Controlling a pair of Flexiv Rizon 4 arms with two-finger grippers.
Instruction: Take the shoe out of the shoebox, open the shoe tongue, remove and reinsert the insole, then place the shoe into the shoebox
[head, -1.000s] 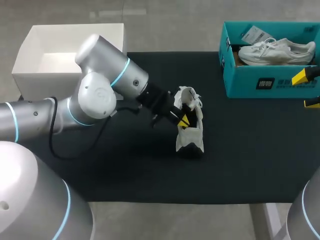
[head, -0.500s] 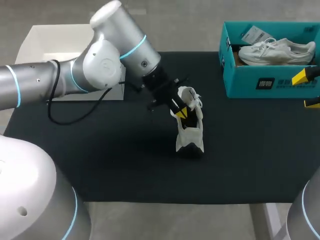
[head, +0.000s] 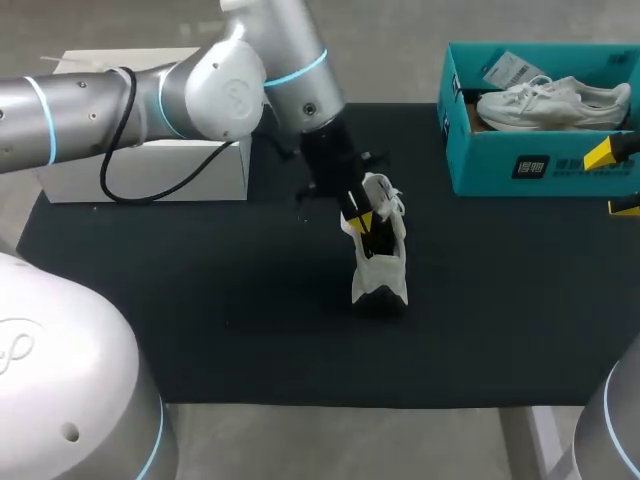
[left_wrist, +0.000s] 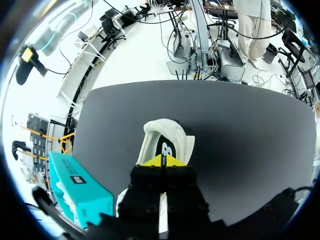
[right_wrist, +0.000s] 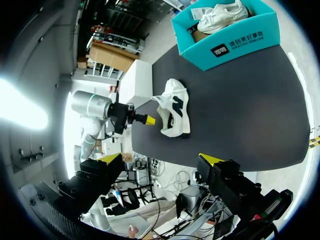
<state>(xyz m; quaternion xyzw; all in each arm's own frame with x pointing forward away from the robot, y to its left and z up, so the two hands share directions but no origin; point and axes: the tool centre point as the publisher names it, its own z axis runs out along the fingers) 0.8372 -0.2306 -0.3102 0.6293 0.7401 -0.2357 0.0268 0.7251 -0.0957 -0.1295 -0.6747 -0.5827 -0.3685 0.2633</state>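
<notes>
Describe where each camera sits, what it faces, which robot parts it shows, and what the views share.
Head view: fixed above and behind, looking down on the table; left gripper at the shoe, right gripper at the edge.
Left wrist view: on the left wrist, looking along its shut gripper into the shoe.
Right wrist view: on the right wrist, looking across the table past its open gripper; left arm visible.
Shared: all three show the shoe and the teal shoebox.

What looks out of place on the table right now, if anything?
Nothing stands out. The white shoe sits upright on the black mat, left gripper at its opening; a second shoe lies tidily in the teal shoebox.
</notes>
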